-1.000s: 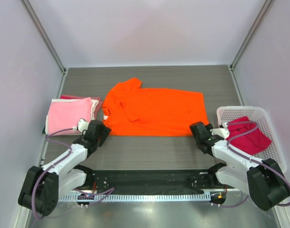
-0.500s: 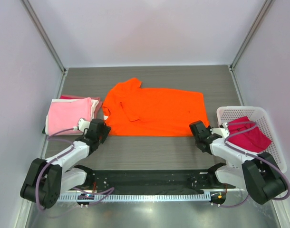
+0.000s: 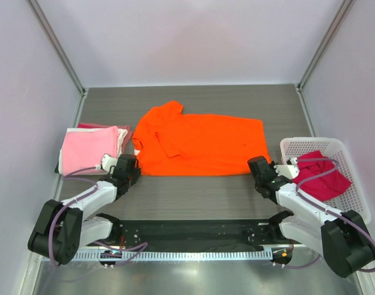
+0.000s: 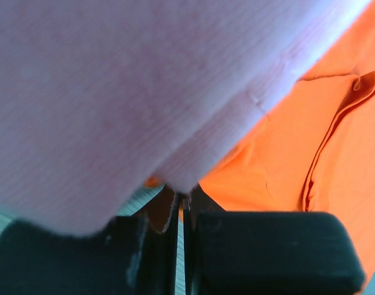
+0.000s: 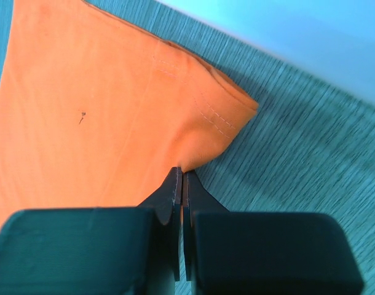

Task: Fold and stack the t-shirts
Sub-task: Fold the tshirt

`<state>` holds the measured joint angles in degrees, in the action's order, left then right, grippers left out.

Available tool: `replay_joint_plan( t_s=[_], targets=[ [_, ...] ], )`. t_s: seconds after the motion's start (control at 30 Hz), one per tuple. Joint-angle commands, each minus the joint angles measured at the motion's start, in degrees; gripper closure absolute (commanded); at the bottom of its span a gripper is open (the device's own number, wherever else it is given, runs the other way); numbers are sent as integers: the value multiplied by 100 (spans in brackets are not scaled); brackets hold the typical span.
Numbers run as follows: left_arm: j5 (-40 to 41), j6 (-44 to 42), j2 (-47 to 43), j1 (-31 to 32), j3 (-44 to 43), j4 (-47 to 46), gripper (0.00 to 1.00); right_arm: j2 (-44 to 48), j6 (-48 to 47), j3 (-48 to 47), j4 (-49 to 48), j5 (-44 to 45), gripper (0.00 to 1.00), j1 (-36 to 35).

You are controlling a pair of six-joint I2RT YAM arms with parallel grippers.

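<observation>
Orange t-shirt [image 3: 203, 144], one piece, is lying spread flat at the middle of the table [image 3: 200, 196]. The left gripper [image 3: 131, 167] and right gripper [image 3: 258, 166] are each pinching a near corner, jaws pressed together on the cloth. Three folded tees are sitting stacked at left: the light pink tee [image 3: 86, 147] on top, with the white tee [image 3: 122, 138] and dark pink-red tee [image 3: 92, 125] showing edges only. One magenta tee [image 3: 319, 175] is lying in the basket [image 3: 310, 141]. Pink cloth is blocking most of the left wrist view.

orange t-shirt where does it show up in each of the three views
Top external: orange t-shirt spread flat, centre of picture.
Left wrist: right half, behind pale pink cloth.
Right wrist: upper left, hem corner at the right claw.
Shared landmark: the shirt's near edge, left claw and right claw at its corners.
</observation>
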<state>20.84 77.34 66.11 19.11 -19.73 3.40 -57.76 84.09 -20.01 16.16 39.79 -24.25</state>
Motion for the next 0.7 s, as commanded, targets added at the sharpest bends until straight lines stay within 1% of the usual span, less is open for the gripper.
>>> replay_joint_plan(
  t_s=[0.0, 0.13, 0.2, 0.27, 0.3, 0.37, 0.4, 0.47, 0.5, 0.6, 0.63, 0.67],
  targets=[
    [148, -237, -124, 13, -84, 609, 100, 63, -86, -82, 36, 433, 99, 26],
    [149, -237, -204, 5, -391, 872, 100, -42, -165, -319, 54, 529, 99, 34],
    [-71, -386, -116, -92, -943, 1048, 100, -113, -358, -661, 97, 565, 99, 78],
    [-98, -535, 24, -127, -1558, 1433, 100, -122, -490, -1107, 176, 591, 99, 166],
    [-28, -710, 51, -153, -2257, 1853, 100, -78, -586, -1241, 298, 583, 99, 201],
    [51, -913, 69, -162, -2832, 2225, 100, 36, -657, -1565, 431, 617, 99, 307],
    [130, -1027, -1, -162, -3270, 2488, 100, 115, -675, -1637, 527, 670, 99, 333],
    [139, -1151, -159, -154, -3423, 2569, 100, 378, -763, -1690, 589, 688, 99, 351],
    [131, -1168, -351, -162, -3337, 2622, 100, 579, -754, -1664, 694, 653, 99, 360],
    [174, -1169, -755, -154, -2881, 2718, 100, 827, -605, -1305, 853, 408, 99, 351],
    [201, -1090, -870, -162, -2453, 2745, 100, 993, -526, -1164, 871, 320, 99, 342],
    [184, -1063, -993, -162, -2240, 2754, 100, 1064, -500, -911, 888, 258, 99, 351]
  ],
)
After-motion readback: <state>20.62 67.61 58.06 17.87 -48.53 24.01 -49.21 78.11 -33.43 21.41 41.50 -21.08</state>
